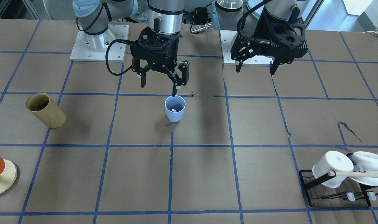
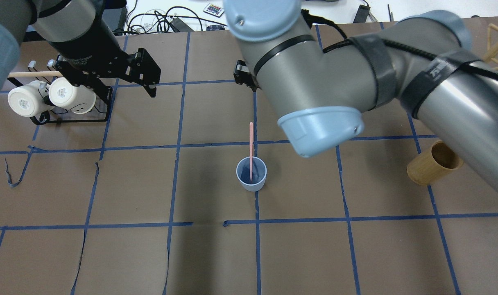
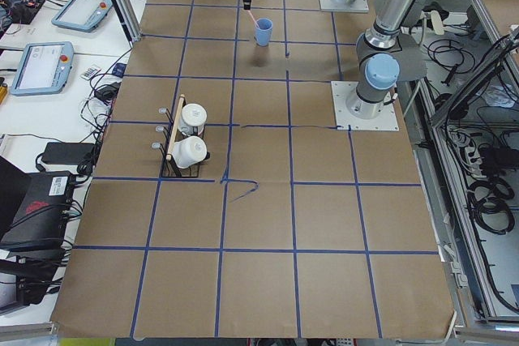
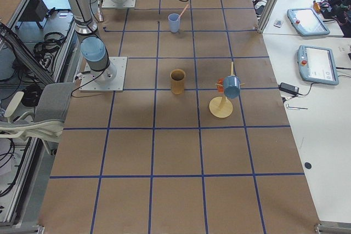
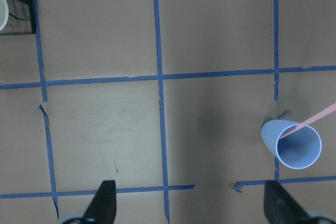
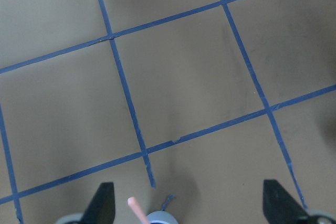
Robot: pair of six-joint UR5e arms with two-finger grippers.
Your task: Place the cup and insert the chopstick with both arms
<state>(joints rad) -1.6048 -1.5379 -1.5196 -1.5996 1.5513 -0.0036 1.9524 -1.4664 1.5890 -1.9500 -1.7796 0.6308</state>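
The light blue cup [image 1: 175,109] stands upright near the table's middle. The pale pink chopstick [image 2: 251,147] stands in it and leans on the rim, away from the robot's base. My right gripper [image 1: 158,88] is open high above the cup, holding nothing. Its wrist view shows the chopstick's tip [image 6: 134,207] and the cup's rim [image 6: 163,217] at the bottom edge. My left gripper [image 1: 255,71] is open and empty, well off to the cup's side. Its wrist view shows the cup [image 5: 294,145] at the right.
A tan bamboo cup [image 1: 46,110] stands upright on the robot's right side. A black rack [image 1: 335,186] with two white mugs and a wooden rod [image 1: 360,174] stands on the robot's left. A round wooden stand [image 1: 2,179] is well in from the table edge.
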